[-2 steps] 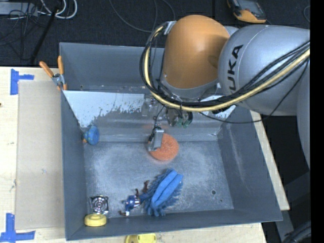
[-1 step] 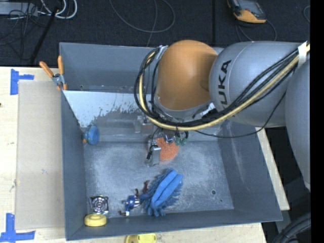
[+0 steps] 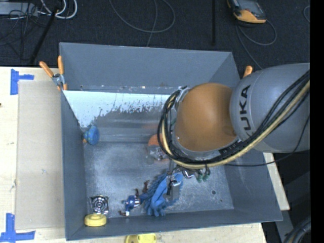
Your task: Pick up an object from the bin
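Approach step: gripper (image 3: 176,178) over the blue tangled toy (image 3: 158,196), lower centre of the frame.
I couldn't tell how open it was or whether it held anything; next, I judged, a short drop and a firm close.

Along the top you see dark floor (image 3: 126,27), pale cables (image 3: 66,6) coiled at upper left, an orange-and-black device (image 3: 246,10) lying at upper right
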`<move>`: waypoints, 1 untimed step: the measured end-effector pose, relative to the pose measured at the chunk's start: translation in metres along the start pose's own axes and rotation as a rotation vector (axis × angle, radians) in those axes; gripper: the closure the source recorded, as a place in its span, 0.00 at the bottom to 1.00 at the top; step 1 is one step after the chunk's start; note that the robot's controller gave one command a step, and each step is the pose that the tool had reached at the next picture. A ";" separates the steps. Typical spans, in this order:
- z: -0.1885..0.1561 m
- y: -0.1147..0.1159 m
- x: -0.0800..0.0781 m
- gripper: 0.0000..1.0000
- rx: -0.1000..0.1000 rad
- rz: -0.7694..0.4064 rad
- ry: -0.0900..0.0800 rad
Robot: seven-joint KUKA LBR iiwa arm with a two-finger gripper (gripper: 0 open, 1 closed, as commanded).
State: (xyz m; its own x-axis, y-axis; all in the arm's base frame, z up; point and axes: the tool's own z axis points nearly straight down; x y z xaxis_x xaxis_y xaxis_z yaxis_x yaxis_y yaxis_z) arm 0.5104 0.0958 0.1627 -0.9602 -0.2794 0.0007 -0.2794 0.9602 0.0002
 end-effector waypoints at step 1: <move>0.022 0.021 -0.005 0.00 0.000 -0.141 -0.002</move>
State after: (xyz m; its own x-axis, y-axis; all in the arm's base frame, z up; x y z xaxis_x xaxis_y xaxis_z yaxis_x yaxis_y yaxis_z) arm 0.5091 0.1176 0.1412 -0.9114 -0.4116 -0.0008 -0.4116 0.9114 0.0001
